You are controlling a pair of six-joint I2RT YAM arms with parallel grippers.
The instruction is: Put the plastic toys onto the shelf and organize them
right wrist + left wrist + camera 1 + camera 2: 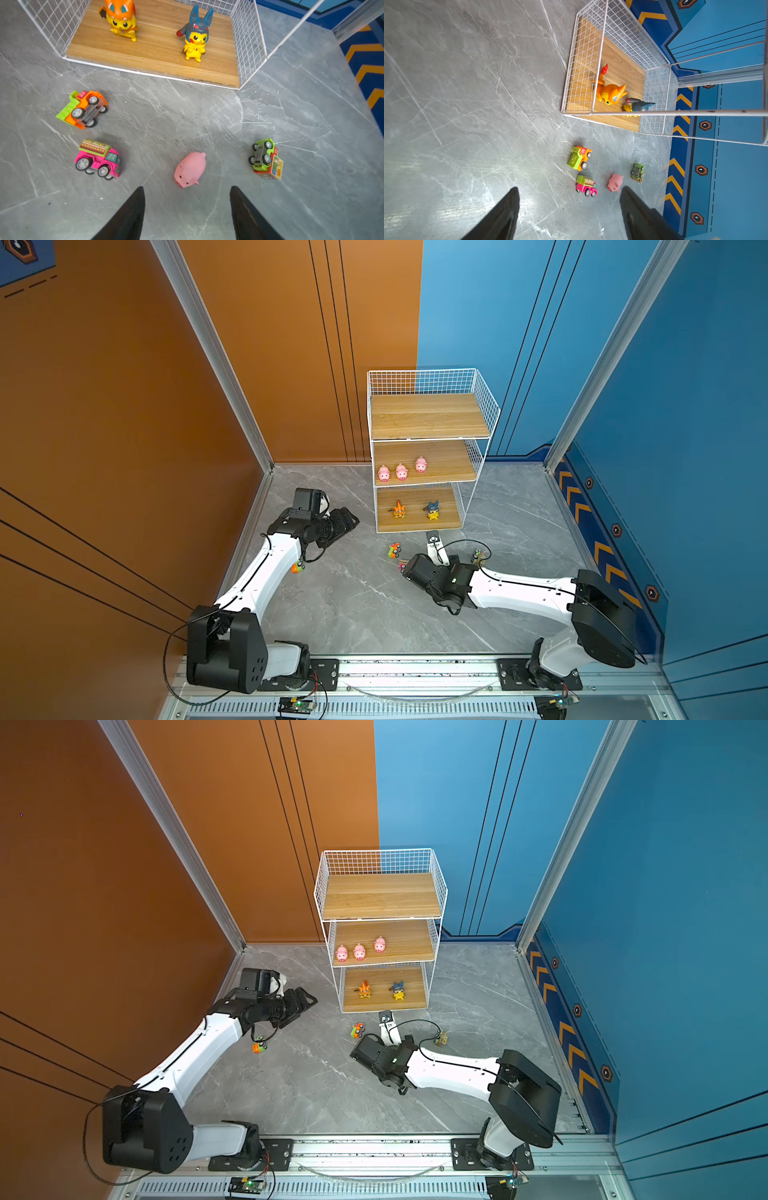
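Note:
The shelf point(428, 416) stands at the back, with three pink pigs point(401, 471) in a row on its middle board. Another pig point(190, 169) lies on the grey floor just beyond my right gripper point(187, 188), which is open and holds nothing. Around this pig are a pink car point(97, 159), an orange-and-green car point(83, 109) tipped on its side, and a green car point(266, 159) lying wheels up. My left gripper point(353, 522) hangs open and empty left of the shelf's bottom tier. An orange car point(296, 567) sits beside the left forearm.
On the bottom board stand an orange flame-topped figure point(399, 510) and a blue-and-yellow figure point(433, 510). The top board is bare. Orange wall on the left, blue wall on the right, metal rail point(415, 668) along the front.

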